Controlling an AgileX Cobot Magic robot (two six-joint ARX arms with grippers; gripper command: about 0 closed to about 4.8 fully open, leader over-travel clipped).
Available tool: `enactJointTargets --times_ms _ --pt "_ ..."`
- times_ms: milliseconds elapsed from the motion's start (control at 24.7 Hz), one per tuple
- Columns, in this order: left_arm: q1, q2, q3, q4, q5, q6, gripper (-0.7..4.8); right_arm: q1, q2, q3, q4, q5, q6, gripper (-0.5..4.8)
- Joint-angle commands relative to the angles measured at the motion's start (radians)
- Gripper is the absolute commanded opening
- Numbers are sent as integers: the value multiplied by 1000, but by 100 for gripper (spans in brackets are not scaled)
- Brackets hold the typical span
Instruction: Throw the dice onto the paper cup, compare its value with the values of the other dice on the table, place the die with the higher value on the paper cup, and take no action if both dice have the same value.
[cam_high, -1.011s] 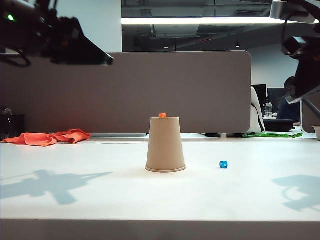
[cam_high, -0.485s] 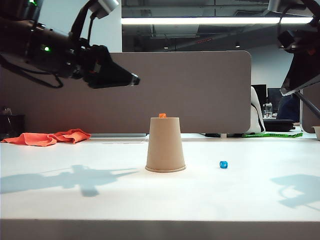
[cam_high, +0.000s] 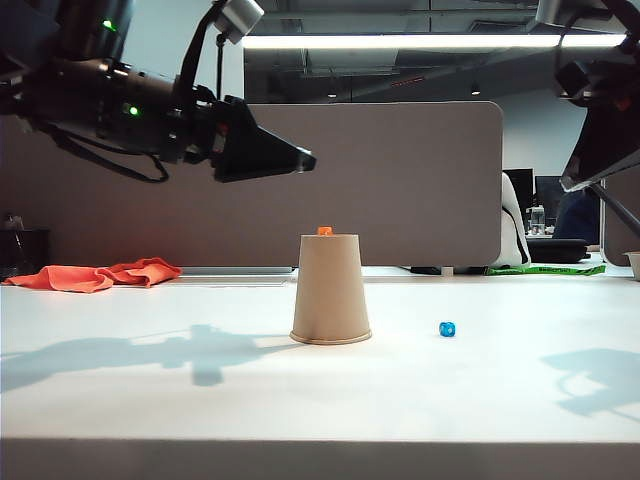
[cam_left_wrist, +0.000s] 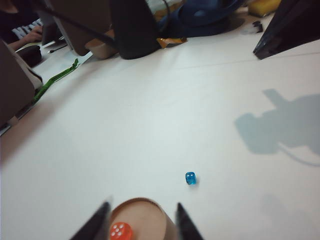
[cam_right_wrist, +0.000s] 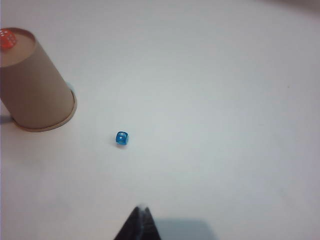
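The paper cup stands upside down mid-table, with the orange dice on its flat top. The left wrist view shows five pips up on the dice. The other dice, a blue cube, lies on the table right of the cup. My left gripper hangs high, above and left of the cup, open and empty; from its wrist the cup shows far below between the fingers. My right gripper is shut and empty, high above the blue cube and the cup.
An orange cloth lies at the back left of the table. A grey partition runs behind it. The right arm hangs at the upper right edge. A green strip lies at the back right.
The left arm has swung right and down toward the cup, and its jaws have opened. The right arm has moved slightly; the cup and both dice have kept still.
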Motion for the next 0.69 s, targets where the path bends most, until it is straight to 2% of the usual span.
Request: enactJointTargets --times_ms 40,688 --pt "-1 29 21 14 22 0 163 2 -1 3 17 -2 -3 -1" --pt "-1 173 117 26 35 -7 161 1 -1 3 18 -2 -3 -1"
